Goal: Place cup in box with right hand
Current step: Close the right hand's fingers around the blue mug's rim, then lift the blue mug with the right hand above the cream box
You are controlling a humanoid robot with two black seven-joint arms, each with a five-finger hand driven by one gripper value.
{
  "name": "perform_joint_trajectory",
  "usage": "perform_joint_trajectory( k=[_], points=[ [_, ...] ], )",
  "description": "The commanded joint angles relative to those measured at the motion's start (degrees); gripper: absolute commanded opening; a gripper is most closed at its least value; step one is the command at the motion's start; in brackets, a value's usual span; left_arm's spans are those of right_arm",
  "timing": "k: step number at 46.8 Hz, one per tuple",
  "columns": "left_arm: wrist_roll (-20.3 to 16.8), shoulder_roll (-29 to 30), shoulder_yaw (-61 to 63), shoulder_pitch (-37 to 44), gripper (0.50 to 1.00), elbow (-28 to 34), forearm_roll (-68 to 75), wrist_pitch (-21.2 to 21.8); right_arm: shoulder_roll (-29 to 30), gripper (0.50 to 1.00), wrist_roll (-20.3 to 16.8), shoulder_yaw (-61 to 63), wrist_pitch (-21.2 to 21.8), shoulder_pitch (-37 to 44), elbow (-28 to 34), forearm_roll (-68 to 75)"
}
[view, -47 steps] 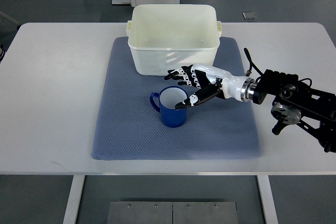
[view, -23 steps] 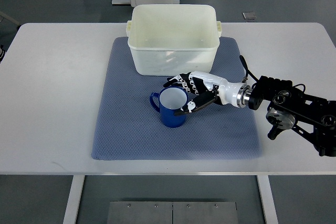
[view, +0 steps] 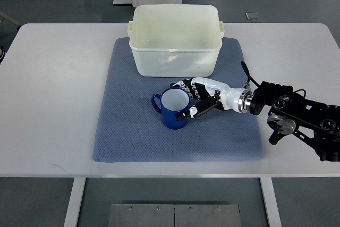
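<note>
A blue cup with a white inside stands upright on the blue mat, its handle pointing left. The white plastic box stands just behind it at the mat's far edge. My right hand reaches in from the right and sits against the cup's right side. Its fingers lie by the far rim and its thumb lies against the near wall. The hand is spread around the cup and has not closed on it. The left arm is out of view.
The mat lies on a white table. My right forearm and its black wrist joints stretch over the table's right side. The floor shows beyond the table's far edge.
My right hand has moved down, from above the cup's rim to beside it, with thumb and fingers now on either side of it. The cup has not moved.
</note>
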Motion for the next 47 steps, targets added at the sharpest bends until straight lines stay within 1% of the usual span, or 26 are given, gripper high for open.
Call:
perform_joint_trajectory(
  k=[1, 4, 6, 7, 8, 11, 12, 29, 40, 47],
  points=[
    [-0.01, 0.0, 0.04, 0.03, 1.0, 0.0, 0.0, 0.0, 0.14, 0.966, -0.04, -0.05, 0.0, -0.4, 0.0, 0.0],
    [-0.01, 0.0, 0.04, -0.06, 1.0, 0.0, 0.0, 0.0, 0.14, 0.912, -0.04, -0.05, 0.0, -0.4, 0.0, 0.09],
    [-0.01, 0.0, -0.05, 0.03, 1.0, 0.0, 0.0, 0.0, 0.14, 0.854, -0.04, -0.05, 0.0, -0.4, 0.0, 0.09],
    [-0.01, 0.0, 0.04, 0.03, 1.0, 0.0, 0.0, 0.0, 0.14, 0.81, 0.05, -0.22, 0.0, -0.4, 0.0, 0.09],
    [-0.01, 0.0, 0.04, 0.03, 1.0, 0.0, 0.0, 0.0, 0.05, 0.747, 0.05, -0.4, 0.09, -0.4, 0.0, 0.09],
    [-0.01, 0.0, -0.05, 0.03, 1.0, 0.0, 0.0, 0.0, 0.05, 0.519, 0.14, -0.93, 0.18, -0.4, 0.0, 0.18],
    [-0.01, 0.0, -0.05, 0.03, 1.0, 0.0, 0.0, 0.0, 0.05, 0.5, 0.23, -1.1, 0.27, -0.4, 0.0, 0.18],
    [-0.01, 0.0, 0.04, 0.03, 1.0, 0.0, 0.0, 0.0, -0.03, 0.5, 0.32, -0.66, 0.27, 0.65, 0.88, 1.06],
    [-0.01, 0.0, 0.04, 0.03, 1.0, 0.0, 0.0, 0.0, -3.02, 0.5, -0.12, 0.48, 0.35, 3.2, 3.86, 1.67],
    [-0.01, 0.0, 0.04, 0.03, 1.0, 0.0, 0.0, 0.0, -6.1, 0.5, -0.3, 0.83, 0.36, 5.22, 5.62, 2.02]
  ],
)
